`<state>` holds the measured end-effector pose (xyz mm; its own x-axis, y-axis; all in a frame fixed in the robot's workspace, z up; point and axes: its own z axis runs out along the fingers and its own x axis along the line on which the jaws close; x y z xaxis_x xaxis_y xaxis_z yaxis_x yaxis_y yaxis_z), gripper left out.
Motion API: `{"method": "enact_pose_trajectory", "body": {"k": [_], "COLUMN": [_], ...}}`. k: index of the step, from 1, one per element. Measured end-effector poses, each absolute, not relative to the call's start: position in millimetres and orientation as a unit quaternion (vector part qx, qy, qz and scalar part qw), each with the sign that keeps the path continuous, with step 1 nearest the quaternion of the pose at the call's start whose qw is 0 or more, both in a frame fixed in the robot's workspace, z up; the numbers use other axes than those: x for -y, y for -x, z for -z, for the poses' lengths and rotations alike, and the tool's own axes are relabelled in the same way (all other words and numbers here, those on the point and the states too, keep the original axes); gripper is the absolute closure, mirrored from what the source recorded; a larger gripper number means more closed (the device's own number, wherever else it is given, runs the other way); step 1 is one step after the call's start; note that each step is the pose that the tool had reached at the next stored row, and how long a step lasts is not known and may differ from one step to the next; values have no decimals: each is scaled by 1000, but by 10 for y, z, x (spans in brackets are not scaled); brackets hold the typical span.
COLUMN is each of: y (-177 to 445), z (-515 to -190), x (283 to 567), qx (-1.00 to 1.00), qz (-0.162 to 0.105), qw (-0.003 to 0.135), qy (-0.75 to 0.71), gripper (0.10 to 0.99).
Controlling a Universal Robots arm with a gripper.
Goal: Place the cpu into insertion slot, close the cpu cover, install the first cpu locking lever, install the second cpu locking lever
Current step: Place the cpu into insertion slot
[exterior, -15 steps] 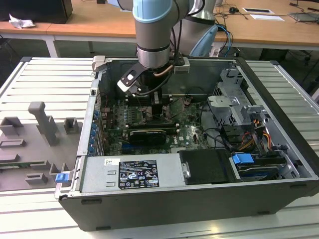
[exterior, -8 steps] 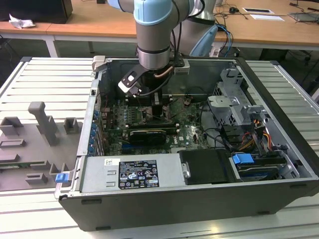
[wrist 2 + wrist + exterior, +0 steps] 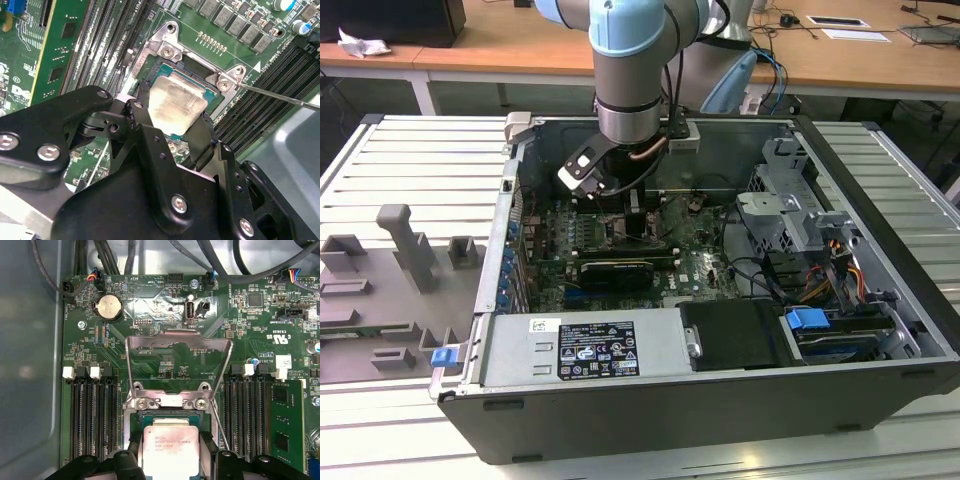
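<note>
Cpu (image 3: 170,449) is clamped between the two fingers of my pincer (image 3: 172,114), right at the socket (image 3: 167,70). Whether it is fully seated I cannot tell. My worry is that if I let it go off-square, it could bend the socket pins or leave a corner riding the rim. The open cover (image 3: 177,365) stands upright beside it and could drop early if knocked. I count one cpu, one socket, one cover and two thin levers (image 3: 280,97).
</note>
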<state>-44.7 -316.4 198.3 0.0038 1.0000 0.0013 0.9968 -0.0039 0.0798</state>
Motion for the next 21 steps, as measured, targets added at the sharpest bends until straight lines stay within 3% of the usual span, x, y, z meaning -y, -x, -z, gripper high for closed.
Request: {"method": "enact_pose_trajectory", "body": {"k": [7,8,9,16,21], "y": [447,447,447,447,447], "z": [-1981,-1979,-1980,-2075,-2111], "x": [3164,3163,3164,3164,3164], "qx": [-705,-705,-705,-705,-705], "qz": [-29,-29,-29,-28,-28], "qw": [28,28,28,27,28], "qy": [-708,-708,-708,-708,-708], "gripper": [549,537,471,471,796]}}
